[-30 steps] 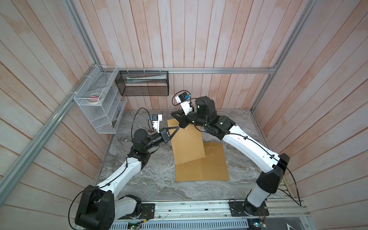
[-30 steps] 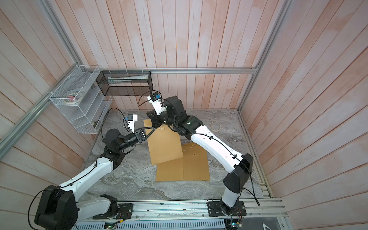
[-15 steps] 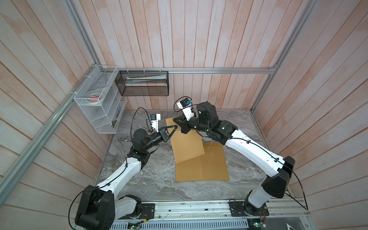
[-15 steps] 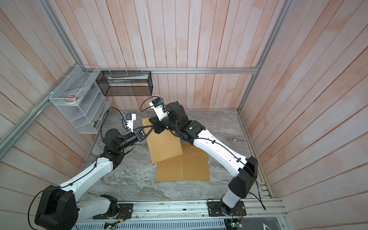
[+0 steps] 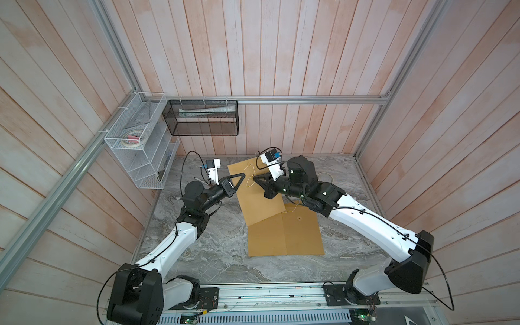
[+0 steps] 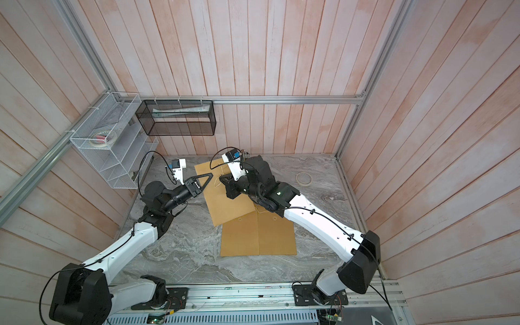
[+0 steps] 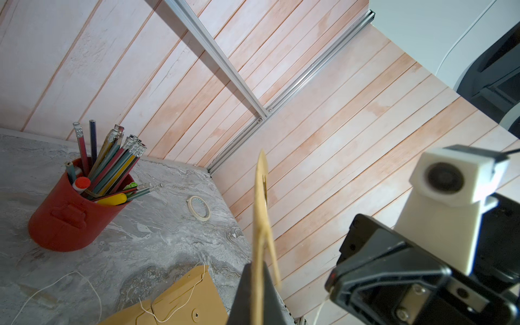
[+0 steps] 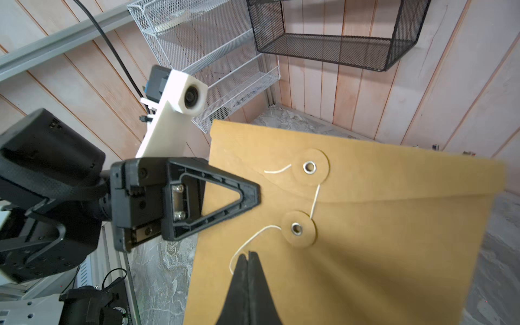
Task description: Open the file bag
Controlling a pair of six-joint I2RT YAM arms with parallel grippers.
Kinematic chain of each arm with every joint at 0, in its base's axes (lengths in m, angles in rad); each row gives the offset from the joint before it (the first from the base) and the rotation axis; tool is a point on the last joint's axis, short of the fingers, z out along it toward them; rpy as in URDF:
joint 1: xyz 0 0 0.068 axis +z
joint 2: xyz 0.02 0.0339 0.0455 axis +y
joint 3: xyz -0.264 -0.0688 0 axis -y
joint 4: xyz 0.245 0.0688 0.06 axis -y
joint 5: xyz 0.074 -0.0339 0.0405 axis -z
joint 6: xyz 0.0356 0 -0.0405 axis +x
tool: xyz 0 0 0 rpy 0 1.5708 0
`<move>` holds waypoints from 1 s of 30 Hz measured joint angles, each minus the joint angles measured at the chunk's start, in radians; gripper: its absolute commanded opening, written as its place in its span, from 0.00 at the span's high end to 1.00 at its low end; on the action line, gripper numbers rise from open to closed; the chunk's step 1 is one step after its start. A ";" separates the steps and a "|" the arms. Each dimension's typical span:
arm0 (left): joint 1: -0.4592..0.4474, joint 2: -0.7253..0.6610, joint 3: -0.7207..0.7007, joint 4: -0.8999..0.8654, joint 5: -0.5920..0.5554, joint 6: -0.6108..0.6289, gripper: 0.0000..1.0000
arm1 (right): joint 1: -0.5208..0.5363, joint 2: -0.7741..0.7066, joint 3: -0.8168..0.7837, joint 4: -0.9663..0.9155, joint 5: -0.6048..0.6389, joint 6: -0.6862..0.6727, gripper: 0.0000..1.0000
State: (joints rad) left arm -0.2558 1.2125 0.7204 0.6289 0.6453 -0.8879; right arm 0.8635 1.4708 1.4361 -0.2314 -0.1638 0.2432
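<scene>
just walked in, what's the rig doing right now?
Both arms are on a brown kraft-paper file bag. The left tool is clamped on the bag's side edge and holds it raised off the grey marbled table. The right tool is shut at the thin white closure string, apparently pinching it. The string runs between the two round paper discs and the flap is down, so the bag is not open yet.
</scene>
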 measured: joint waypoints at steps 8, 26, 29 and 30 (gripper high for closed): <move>0.012 -0.005 0.000 0.000 0.000 0.000 1.00 | 0.000 -0.051 -0.087 0.011 0.042 0.035 1.00; 0.024 -0.008 0.000 0.029 0.001 -0.022 1.00 | -0.004 -0.119 -0.172 0.034 0.115 0.076 1.00; 0.027 -0.008 0.000 0.032 0.001 -0.023 1.00 | -0.014 -0.125 -0.187 0.035 0.115 0.079 1.00; 0.027 -0.008 0.000 0.032 0.001 -0.023 1.00 | -0.018 -0.128 -0.192 0.037 0.115 0.079 1.00</move>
State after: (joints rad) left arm -0.2283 1.2041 0.7204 0.6613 0.6460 -0.9104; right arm 0.8455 1.3430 1.2442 -0.1947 -0.0490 0.3222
